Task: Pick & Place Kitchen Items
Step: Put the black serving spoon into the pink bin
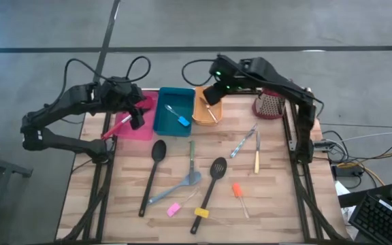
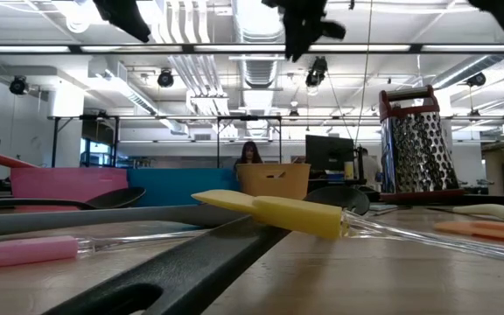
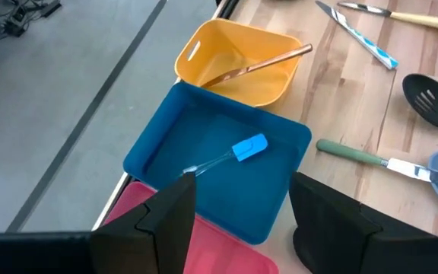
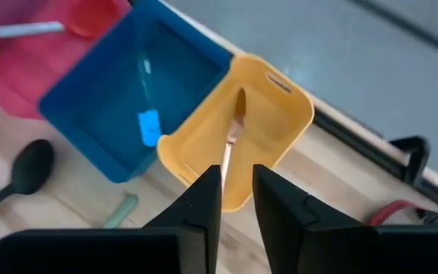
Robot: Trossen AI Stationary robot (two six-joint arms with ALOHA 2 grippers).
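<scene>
Kitchen items (image 1: 203, 187) on wooden table (image 1: 278, 204); left hand (image 1: 139, 114) open, right hand (image 1: 213, 95) nearly closed, empty.

3 bins (image 1: 173, 112) line the counter's (image 1: 278, 204) far edge, with a grater (image 1: 269, 104) at the far right corner. Utensils (image 1: 182, 184) crowd the middle. Bare wood lies along the left edge, the right edge and the near corners.

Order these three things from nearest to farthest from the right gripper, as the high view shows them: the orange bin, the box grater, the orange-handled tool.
1. The orange bin: directly under the right gripper, at the table's far edge.
2. The box grater: farther along the same far edge, at the right corner.
3. The orange-handled tool: farthest, toward the table's near side.
</scene>
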